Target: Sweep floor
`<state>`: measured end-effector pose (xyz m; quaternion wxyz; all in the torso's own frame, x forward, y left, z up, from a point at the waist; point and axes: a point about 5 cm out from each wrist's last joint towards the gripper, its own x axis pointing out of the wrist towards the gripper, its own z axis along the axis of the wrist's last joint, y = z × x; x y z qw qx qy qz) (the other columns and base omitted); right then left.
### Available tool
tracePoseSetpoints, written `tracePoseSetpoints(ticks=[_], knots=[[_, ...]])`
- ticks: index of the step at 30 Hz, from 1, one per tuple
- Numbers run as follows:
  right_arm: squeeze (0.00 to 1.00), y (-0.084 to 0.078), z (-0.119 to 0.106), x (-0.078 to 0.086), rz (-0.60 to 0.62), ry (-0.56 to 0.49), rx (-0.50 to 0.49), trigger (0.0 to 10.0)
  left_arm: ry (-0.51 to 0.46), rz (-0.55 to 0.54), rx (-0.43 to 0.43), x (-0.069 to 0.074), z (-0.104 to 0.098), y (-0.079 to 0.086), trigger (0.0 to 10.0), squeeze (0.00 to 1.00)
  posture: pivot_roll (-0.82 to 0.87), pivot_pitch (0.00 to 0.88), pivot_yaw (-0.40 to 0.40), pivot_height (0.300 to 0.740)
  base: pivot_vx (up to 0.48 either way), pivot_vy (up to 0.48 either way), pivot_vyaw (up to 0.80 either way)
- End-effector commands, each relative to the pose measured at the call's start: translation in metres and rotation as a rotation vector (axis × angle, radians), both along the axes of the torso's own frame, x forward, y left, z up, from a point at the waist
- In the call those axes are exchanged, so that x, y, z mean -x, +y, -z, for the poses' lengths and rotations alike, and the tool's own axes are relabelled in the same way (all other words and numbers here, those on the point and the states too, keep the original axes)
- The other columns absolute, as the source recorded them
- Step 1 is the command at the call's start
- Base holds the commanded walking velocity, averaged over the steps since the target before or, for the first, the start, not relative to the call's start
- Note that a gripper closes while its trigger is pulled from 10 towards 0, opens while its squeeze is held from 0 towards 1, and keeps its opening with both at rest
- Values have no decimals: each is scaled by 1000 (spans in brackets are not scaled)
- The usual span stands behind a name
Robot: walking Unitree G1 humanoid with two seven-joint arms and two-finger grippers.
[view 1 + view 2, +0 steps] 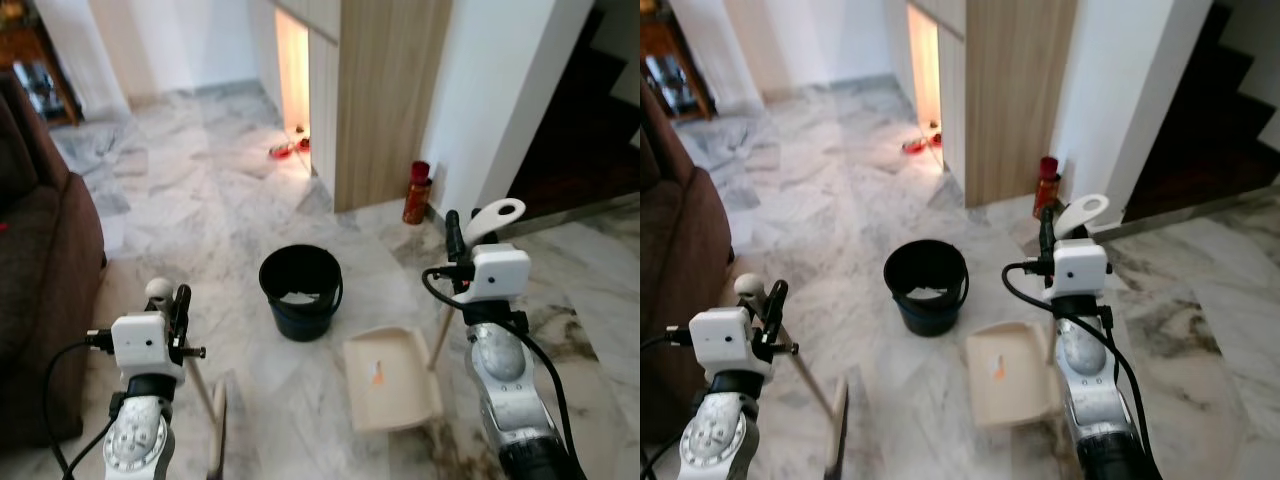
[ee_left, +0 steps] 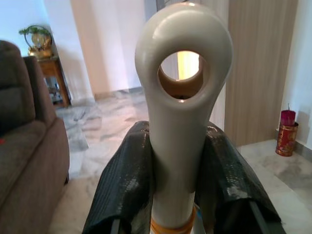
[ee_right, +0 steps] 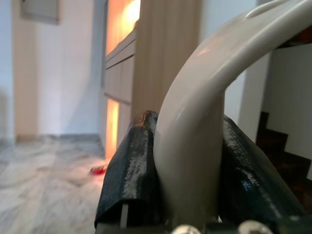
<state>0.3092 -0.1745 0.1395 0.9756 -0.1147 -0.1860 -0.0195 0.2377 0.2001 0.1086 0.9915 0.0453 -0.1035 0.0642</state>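
**Broom and dustpan held by their handles, bucket between**

The broom [image 1: 205, 400] slants: its looped handle top sits in the left hand [image 2: 178, 185], and the long axis runs down and to the robot's right to the head on the marble floor [image 1: 200, 190]. The fingers [image 2: 122, 190] are clamped on either side of the handle.

The dustpan [image 1: 390, 378] lies flat on the floor with its open mouth facing the robot's left. Its handle rises at a slant to the right hand [image 3: 187, 185], whose fingers [image 3: 129, 170] are pressed against both sides of the curved grip. A small orange scrap lies in the pan.

A black bucket [image 1: 300, 290] stands upright between the two arms, just beyond the pan. A brown sofa [image 1: 40, 290] is to the left, and a red canister [image 1: 417, 192] stands by the wooden cabinet [image 1: 385, 90].
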Motion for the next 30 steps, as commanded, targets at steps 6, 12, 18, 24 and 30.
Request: tracePoseSetpoints(ticks=[6,12,18,24,30], knots=[[0,7,-16,-4,-31,-37,-4,10000,-53,-4,-11,-2,-10,0,10000,0,93,18,22,740,0,0,-368],[0,11,-15,-5,-47,-26,-5,10000,-55,-11,-10,-3,-11,1,10000,0,96,22,23,740,0,0,-800],[0,12,-15,-6,-49,-20,-4,10000,-53,-14,-14,-3,-11,2,10000,0,101,34,23,740,0,0,-800],[0,12,-17,-7,-46,-19,-4,10000,-36,-32,-65,-5,-10,4,10000,0,96,38,24,740,0,-84,-800],[0,15,-17,-7,-48,-17,-7,10000,-35,-34,-57,-7,-10,4,10000,0,95,44,24,740,0,-369,-800]])
